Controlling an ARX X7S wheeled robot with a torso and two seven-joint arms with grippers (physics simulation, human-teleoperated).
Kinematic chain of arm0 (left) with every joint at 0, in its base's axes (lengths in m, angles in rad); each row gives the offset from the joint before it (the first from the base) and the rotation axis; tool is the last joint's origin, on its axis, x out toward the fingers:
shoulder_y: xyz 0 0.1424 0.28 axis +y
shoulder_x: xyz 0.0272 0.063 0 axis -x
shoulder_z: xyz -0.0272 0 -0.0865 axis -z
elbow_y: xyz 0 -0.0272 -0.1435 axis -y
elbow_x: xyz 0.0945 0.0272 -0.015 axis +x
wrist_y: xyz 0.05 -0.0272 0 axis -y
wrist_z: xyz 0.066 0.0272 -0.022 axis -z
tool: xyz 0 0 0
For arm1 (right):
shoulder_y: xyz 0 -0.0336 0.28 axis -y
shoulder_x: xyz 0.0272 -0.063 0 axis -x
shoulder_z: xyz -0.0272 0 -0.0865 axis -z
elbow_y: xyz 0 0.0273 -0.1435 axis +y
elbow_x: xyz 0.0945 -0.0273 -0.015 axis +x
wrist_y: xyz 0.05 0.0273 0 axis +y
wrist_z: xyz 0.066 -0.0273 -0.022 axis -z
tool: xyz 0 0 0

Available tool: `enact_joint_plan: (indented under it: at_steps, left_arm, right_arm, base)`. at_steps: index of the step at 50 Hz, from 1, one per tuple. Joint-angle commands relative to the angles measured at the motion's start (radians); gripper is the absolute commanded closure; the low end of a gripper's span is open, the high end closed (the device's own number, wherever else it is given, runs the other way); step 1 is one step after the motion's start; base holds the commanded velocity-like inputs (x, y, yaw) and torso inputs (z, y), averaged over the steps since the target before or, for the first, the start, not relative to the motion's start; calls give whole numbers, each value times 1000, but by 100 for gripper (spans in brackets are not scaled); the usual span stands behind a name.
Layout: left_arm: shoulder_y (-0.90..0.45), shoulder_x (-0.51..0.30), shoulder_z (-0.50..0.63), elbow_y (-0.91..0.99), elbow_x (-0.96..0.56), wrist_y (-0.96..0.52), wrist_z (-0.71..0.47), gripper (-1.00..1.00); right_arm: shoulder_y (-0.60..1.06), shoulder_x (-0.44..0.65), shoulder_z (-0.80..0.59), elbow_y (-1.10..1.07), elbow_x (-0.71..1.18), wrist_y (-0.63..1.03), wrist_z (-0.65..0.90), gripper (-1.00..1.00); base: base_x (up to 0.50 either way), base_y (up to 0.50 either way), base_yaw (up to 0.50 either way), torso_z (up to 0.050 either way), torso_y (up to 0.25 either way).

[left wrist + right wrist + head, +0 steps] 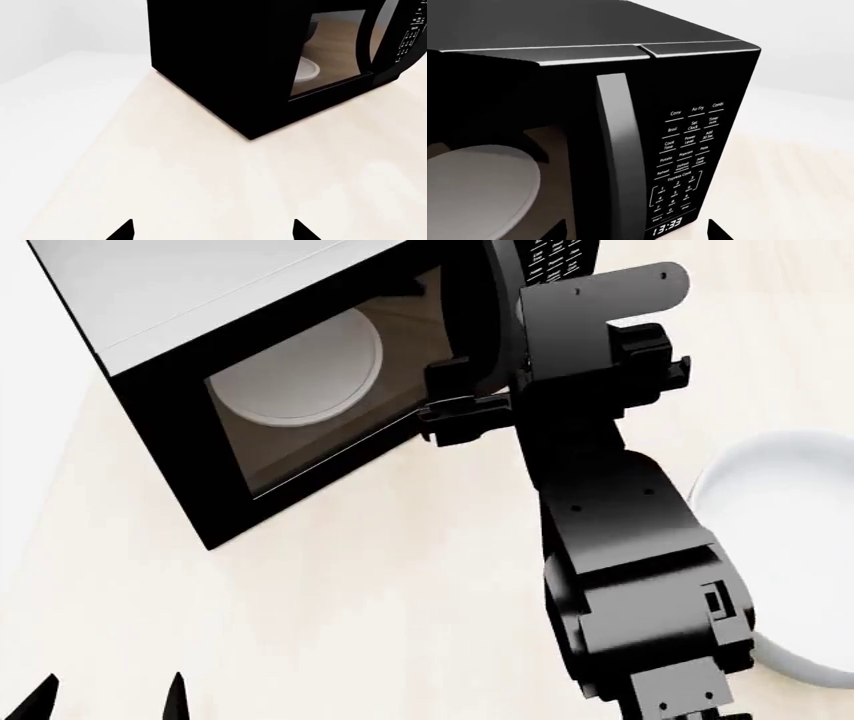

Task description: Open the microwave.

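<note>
The microwave (174,300) is a black box with a light grey top, standing on the pale table at the upper left of the head view. Its white turntable (300,365) shows through the door window. I cannot make out a gap at the door. My right gripper (447,400) is up against the door's right edge and stands open. In the right wrist view its fingertips (715,231) lie wide on either side of the vertical handle (617,150), beside the keypad (688,150) and clock (667,227). My left gripper (213,235) is open and empty, low over the table.
A white bowl (787,540) sits on the table at the right, beside my right arm (627,560). The light wooden tabletop (374,590) stretches in front of the microwave. A white wall stands behind the microwave (220,55).
</note>
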Motion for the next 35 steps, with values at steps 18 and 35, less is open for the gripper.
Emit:
enact_joint_plan:
  at_steps: [18, 35]
  left_arm:
    - [-2, -8, 11, -11, -4, 10, -10, -100]
    - [-6, -12, 19, -15, -7, 14, -15, -100]
  right_arm:
    - [118, -66, -35, 305, -39, -147, -30, -100]
    - [104, -65, -39, 279, -26, -141, -20, 100]
  base:
    - [0, 0, 0, 0, 0]
    - [0, 0, 0, 0, 0]
